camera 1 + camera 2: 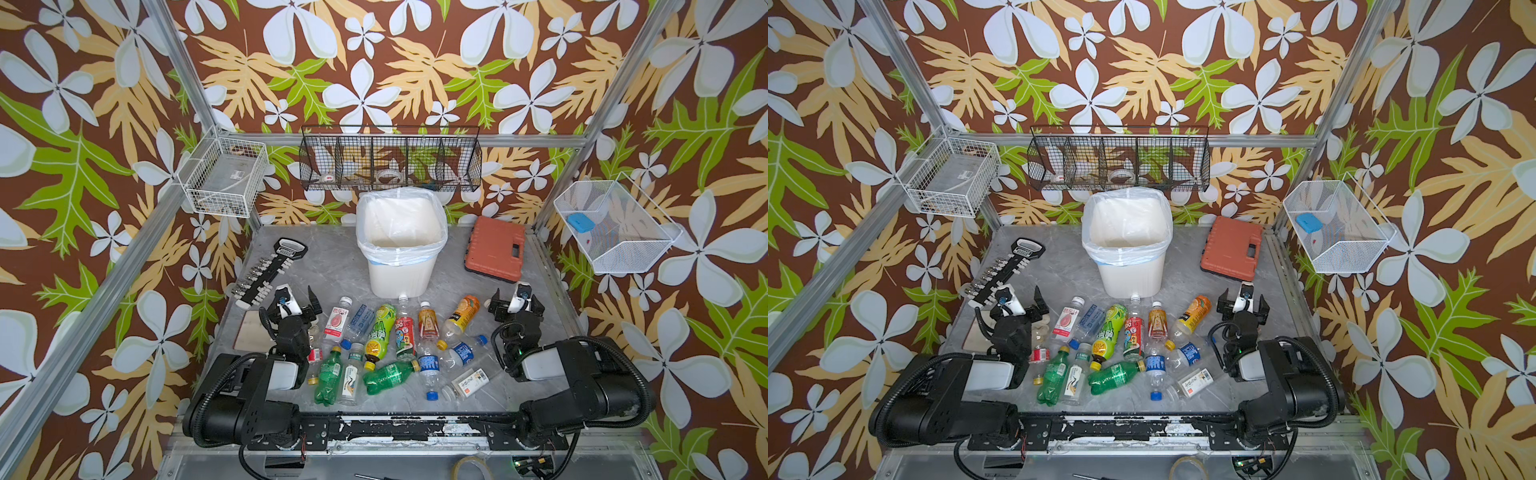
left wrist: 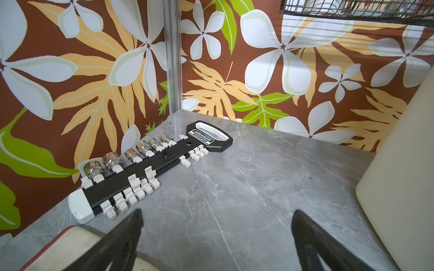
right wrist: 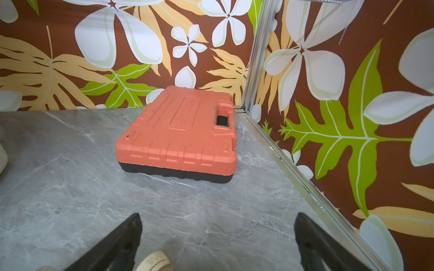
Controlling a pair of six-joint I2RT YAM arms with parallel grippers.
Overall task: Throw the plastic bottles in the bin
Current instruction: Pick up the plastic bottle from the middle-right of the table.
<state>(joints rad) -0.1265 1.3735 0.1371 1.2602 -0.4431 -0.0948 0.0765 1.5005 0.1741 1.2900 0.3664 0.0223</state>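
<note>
Several plastic bottles [image 1: 399, 340] [image 1: 1125, 340] lie on their sides in a heap on the grey table, among them a green one [image 1: 388, 376] and an orange one [image 1: 461, 313]. Behind them stands the white bin [image 1: 399, 278] [image 1: 1127, 274], its bag folded over the rim. My left gripper [image 1: 294, 296] [image 2: 218, 212] is left of the heap, open over bare table, with the bin's wall [image 2: 404, 176] beside it. My right gripper [image 1: 516, 297] [image 3: 218, 215] is right of the heap, open and empty. A cream round cap [image 3: 153, 260] shows low between its fingers, untouched.
A black socket rail [image 1: 270, 270] [image 2: 145, 173] lies at the back left, an orange-red tool case [image 1: 494, 249] [image 3: 180, 136] at the back right. A beige board [image 1: 251, 332] is under the left arm. Wire baskets [image 1: 390, 160] hang on the walls. Metal frame posts [image 3: 253, 58] bound the table.
</note>
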